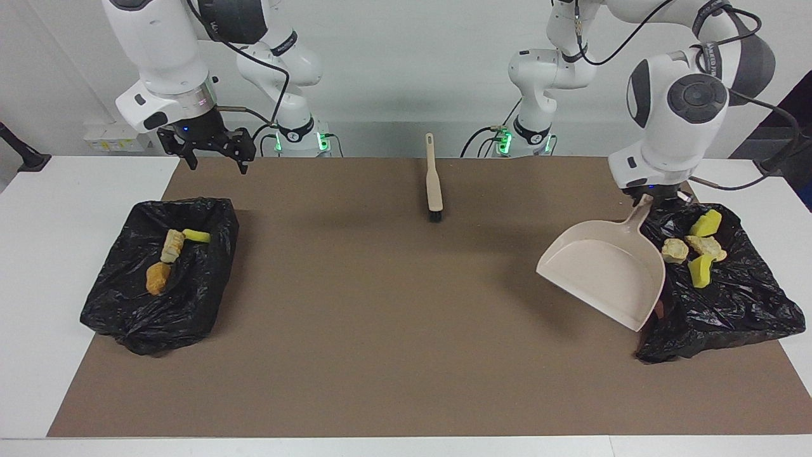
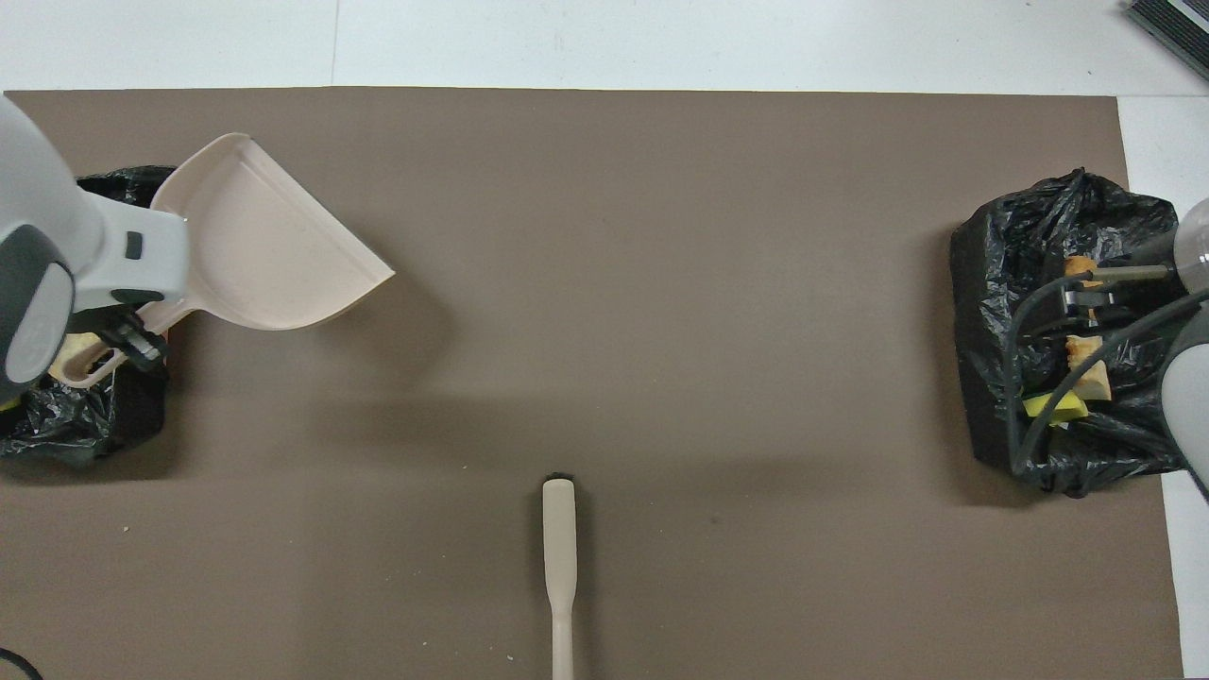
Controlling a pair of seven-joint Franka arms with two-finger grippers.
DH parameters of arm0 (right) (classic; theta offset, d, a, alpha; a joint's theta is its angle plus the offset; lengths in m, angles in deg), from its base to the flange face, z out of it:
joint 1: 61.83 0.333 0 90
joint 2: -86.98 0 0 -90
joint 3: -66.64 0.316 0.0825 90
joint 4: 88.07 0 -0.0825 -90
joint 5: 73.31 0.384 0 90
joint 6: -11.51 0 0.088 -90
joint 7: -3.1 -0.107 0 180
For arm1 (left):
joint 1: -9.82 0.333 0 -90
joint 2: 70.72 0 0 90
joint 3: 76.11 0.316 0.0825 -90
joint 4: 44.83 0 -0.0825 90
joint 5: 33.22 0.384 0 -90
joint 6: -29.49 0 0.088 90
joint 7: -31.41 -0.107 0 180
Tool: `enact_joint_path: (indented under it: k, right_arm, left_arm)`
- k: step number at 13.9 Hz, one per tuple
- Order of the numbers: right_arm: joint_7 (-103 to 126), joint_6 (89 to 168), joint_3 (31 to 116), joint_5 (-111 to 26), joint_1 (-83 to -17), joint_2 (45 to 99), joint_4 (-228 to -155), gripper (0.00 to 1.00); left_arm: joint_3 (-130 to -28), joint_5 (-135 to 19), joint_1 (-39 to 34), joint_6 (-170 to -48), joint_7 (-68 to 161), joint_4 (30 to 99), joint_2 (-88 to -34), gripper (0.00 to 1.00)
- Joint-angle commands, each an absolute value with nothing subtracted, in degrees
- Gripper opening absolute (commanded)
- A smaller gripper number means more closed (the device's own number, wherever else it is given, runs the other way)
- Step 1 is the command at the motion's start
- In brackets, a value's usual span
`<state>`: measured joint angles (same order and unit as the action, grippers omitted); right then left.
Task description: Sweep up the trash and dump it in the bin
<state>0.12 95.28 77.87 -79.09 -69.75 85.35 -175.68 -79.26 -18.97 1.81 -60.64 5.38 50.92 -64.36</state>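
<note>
Brown worktop [image 1: 380, 304] lying swept; left gripper [image 1: 653, 198] gripping dustpan [image 1: 602, 270] handle, advisably lowering it flat; right gripper [image 1: 209, 145] waiting, fingers open.

1. The facing camera looked from high across the table [image 1: 38, 266] toward both robots.
2. The overhead camera looked steeply down from the robots' end.
3. Both showed the brown mat [image 1: 380, 304] and brush [image 1: 433, 184].
</note>
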Motion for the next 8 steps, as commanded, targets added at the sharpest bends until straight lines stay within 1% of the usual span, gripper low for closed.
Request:
enact_joint_path:
  k: [1,4,7,8]
  right_arm:
    - [3.4,94.0,76.5,-79.1,-69.2,85.4,-174.8,1.00]
    - [2.9,93.2,75.3,-78.4,-68.2,87.2,-174.8,1.00]
    - [2.8,92.7,70.3,-74.8,-65.0,88.8,-175.6,1.00]
    - [3.6,93.2,69.7,-74.8,-65.0,89.3,-176.3,1.00]
  left_arm:
    - [-83.3,-24.3,2.1,-62.3,18.9,52.2,-65.4,0.00]
    - [-90.9,-26.8,1.9,-66.8,36.4,51.8,-60.7,0.00]
    - [-96.4,-27.7,1.8,-73.3,49.1,51.8,-56.8,0.00]
    - [-98.2,-27.9,1.7,-75.4,52.9,51.8,-55.3,0.00]
